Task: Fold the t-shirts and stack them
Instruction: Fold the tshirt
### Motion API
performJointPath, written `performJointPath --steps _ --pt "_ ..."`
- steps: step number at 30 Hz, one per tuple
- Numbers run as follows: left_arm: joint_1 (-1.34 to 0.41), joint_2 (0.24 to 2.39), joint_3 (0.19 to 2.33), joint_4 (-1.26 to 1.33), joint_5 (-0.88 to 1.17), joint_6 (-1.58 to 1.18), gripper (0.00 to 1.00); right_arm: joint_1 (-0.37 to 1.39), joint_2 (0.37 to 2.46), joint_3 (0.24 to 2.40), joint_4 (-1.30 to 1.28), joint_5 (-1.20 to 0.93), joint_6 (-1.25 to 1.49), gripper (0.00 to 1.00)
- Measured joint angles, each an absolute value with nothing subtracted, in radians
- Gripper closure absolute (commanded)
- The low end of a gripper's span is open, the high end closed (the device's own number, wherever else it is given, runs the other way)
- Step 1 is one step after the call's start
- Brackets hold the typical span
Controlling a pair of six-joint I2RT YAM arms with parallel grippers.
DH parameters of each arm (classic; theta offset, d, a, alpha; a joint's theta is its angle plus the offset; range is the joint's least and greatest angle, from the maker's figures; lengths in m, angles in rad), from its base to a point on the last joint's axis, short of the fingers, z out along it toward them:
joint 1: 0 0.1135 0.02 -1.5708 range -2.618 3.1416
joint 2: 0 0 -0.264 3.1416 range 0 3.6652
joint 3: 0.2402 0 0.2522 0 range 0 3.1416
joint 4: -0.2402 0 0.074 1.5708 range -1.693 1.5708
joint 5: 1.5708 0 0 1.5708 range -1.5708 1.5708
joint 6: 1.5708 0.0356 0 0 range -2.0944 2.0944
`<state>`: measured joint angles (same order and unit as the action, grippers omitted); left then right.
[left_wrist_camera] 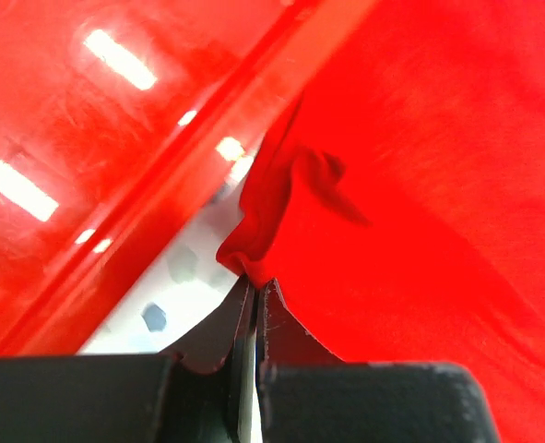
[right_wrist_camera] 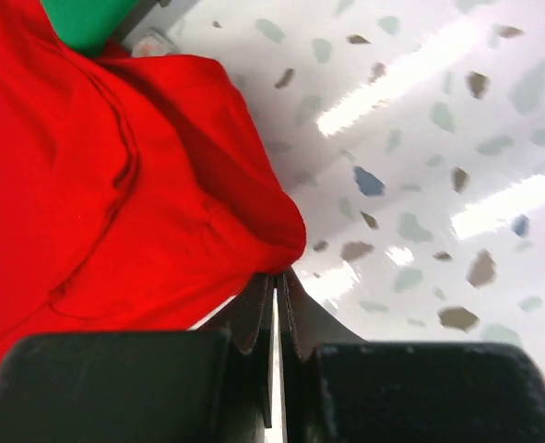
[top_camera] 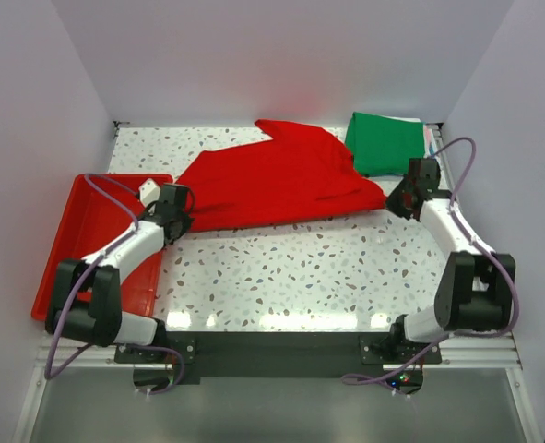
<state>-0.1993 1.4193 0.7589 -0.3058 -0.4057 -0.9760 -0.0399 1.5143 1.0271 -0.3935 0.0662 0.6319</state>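
Speckled table (top_camera: 300,268); wrist views alone show fingers (left_wrist_camera: 219,334) pinching red t-shirt (top_camera: 281,180).

A bare strip of speckled table (top_camera: 327,268) is left open across the lower middle of the top view. The upper middle is covered by the spread red shirt (top_camera: 281,180), the upper right corner is taken by the green shirt (top_camera: 385,141), and the left side is blocked by the tray (top_camera: 78,226).

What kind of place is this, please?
Probably a robot test booth, not a home: a speckled table closed in by plain pale walls, a left arm and right arm bolted at its near edge, and a red shirt spread for folding.
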Motion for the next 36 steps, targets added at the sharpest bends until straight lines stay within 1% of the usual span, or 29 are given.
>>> performJointPath --steps 6,10,11,13,14,15,17,18,19,20,21,23,25,27,29,30,32,36 --pt "-0.254 1.252 0.667 -0.316 -0.387 -0.984 1.0 -0.149 1.28 0.839 -0.431 0.022 0.62 1.0" --pt "-0.315 1.137 0.535 -0.331 -0.385 -1.015 1.0 -0.208 1.145 0.701 -0.485 -0.009 0.617 1.0" --pt "-0.328 1.102 0.492 -0.341 -0.384 -1.03 1.0 -0.221 1.108 0.671 -0.504 -0.019 0.617 0.95" --pt "-0.355 1.026 0.407 -0.366 -0.374 -1.061 1.0 -0.237 1.043 0.625 -0.534 -0.025 0.617 0.89" --pt "-0.368 0.992 0.376 -0.383 -0.372 -1.076 1.0 -0.242 1.012 0.609 -0.556 -0.027 0.617 0.79" --pt "-0.385 0.942 0.336 -0.403 -0.368 -1.097 0.94 -0.245 0.984 0.599 -0.572 -0.025 0.619 0.73" --pt "-0.404 0.845 0.294 -0.429 -0.367 -1.123 0.72 -0.25 0.943 0.594 -0.6 -0.02 0.616 0.59" --pt "-0.409 0.794 0.276 -0.453 -0.365 -1.134 0.54 -0.253 0.919 0.594 -0.61 -0.017 0.618 0.42" --pt "-0.413 0.752 0.267 -0.479 -0.363 -1.142 0.47 -0.255 0.896 0.594 -0.619 -0.016 0.622 0.39" --pt "-0.415 0.713 0.266 -0.492 -0.363 -1.153 0.43 -0.256 0.879 0.595 -0.626 -0.015 0.614 0.36" --pt "-0.415 0.681 0.267 -0.5 -0.362 -1.159 0.4 -0.256 0.86 0.601 -0.638 -0.017 0.607 0.35" --pt "-0.417 0.624 0.276 -0.536 -0.363 -1.158 0.4 -0.256 0.847 0.633 -0.661 -0.019 0.594 0.35" --pt "-0.417 0.602 0.306 -0.571 -0.372 -1.151 0.45 -0.255 0.851 0.678 -0.669 -0.028 0.576 0.36" --pt "-0.418 0.623 0.352 -0.575 -0.383 -1.129 0.47 -0.242 0.862 0.731 -0.669 -0.043 0.559 0.36" --pt "-0.418 0.689 0.416 -0.57 -0.402 -1.1 0.51 -0.207 0.878 0.767 -0.661 -0.044 0.547 0.4" --pt "-0.417 0.735 0.451 -0.561 -0.413 -1.082 0.58 -0.176 0.886 0.777 -0.655 -0.04 0.542 0.44" --pt "-0.418 0.831 0.506 -0.538 -0.431 -1.049 0.62 -0.102 0.905 0.78 -0.644 -0.009 0.535 0.48" --pt "-0.418 1.012 0.574 -0.467 -0.446 -0.967 0.61 -0.033 0.973 0.768 -0.609 0.01 0.53 0.5"
